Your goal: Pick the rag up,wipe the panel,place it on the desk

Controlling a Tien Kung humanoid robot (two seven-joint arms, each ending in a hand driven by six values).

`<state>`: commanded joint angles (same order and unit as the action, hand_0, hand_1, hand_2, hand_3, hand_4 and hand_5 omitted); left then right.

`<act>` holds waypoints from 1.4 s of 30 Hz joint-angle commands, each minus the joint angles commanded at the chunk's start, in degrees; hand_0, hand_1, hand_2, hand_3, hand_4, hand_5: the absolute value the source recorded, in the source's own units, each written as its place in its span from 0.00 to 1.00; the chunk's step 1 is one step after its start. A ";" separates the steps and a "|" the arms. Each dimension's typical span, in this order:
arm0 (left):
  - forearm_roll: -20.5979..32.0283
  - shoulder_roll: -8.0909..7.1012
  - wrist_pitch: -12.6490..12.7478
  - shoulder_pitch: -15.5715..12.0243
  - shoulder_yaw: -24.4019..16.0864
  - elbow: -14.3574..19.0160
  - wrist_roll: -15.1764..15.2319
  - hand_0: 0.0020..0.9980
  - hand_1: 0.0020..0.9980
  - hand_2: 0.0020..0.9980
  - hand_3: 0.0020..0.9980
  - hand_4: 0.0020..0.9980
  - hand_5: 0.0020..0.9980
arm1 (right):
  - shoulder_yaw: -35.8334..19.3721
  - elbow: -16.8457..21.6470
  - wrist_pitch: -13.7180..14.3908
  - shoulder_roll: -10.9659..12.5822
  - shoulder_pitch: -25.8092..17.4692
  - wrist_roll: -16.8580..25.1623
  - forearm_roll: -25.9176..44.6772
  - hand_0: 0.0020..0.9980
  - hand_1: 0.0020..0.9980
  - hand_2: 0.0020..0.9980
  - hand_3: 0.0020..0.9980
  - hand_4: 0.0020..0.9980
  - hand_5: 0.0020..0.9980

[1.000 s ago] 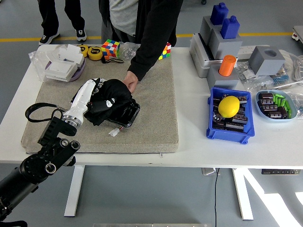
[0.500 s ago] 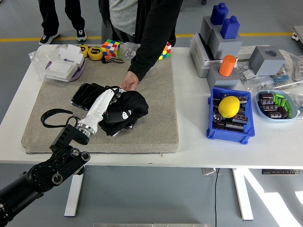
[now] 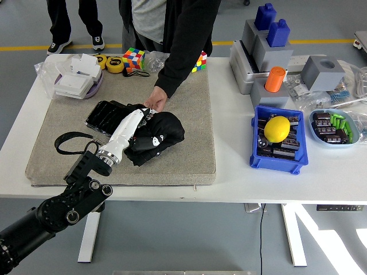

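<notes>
- The left hand (image 3: 139, 123) comes in from the lower left over the grey mat (image 3: 189, 114), its white fingers closed down on the black rag (image 3: 157, 136).
- The panel (image 3: 106, 113), a dark glossy slab, lies just to the hand's left and partly under it; the rag sits bunched at the hand's right, covering the panel's right end.
- A person's hand (image 3: 156, 101) rests just beyond the robot's fingers, touching the panel's far edge as if steadying it.
- The step looks like wiping: I judge it goes best with the rag kept flat under the palm, pressure light, strokes running along the panel towards its bare left end, clear of the person's fingers.
- No brand, label or writing is legible; the small white marks on the rag are too small to read.
- The right arm is out of view.
</notes>
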<state>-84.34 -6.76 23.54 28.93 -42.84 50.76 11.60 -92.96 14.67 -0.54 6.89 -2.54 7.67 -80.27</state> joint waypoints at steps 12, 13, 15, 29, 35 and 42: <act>-1.04 -0.24 0.64 1.29 -6.57 -5.32 1.24 0.23 0.16 0.21 0.53 0.56 0.00 | 0.05 0.05 0.01 0.01 -0.01 0.02 0.07 0.56 0.57 0.50 0.52 0.89 0.38; -1.05 -0.26 0.64 1.47 -6.97 -5.87 1.27 0.23 0.16 0.21 0.53 0.56 0.00 | 0.05 0.05 0.01 0.01 0.00 0.01 0.06 0.56 0.57 0.50 0.52 0.89 0.38; -1.12 -0.27 0.62 1.90 -7.99 -7.19 1.29 0.23 0.16 0.21 0.53 0.56 0.00 | -0.01 0.04 0.01 0.01 0.04 0.01 0.04 0.56 0.57 0.50 0.52 0.89 0.38; -1.40 -0.61 1.25 4.26 -16.19 -15.99 2.41 0.23 0.16 0.21 0.53 0.56 0.00 | 0.16 0.10 -0.02 0.08 0.03 0.01 0.14 0.56 0.57 0.50 0.52 0.89 0.37; -1.55 -0.87 1.99 4.62 -18.79 -18.63 2.88 0.23 0.16 0.21 0.53 0.56 0.00 | 0.43 0.22 -0.02 0.13 0.04 0.03 0.34 0.56 0.57 0.49 0.52 0.89 0.37; -1.66 -0.93 3.02 4.72 -20.03 -19.87 3.13 0.23 0.16 0.21 0.53 0.56 0.00 | 0.78 0.36 -0.02 0.24 0.01 0.02 0.52 0.56 0.57 0.50 0.52 0.89 0.37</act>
<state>-86.00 -7.69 26.56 33.65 -62.86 30.88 14.73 -92.18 15.03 -0.56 7.13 -2.53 7.69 -79.75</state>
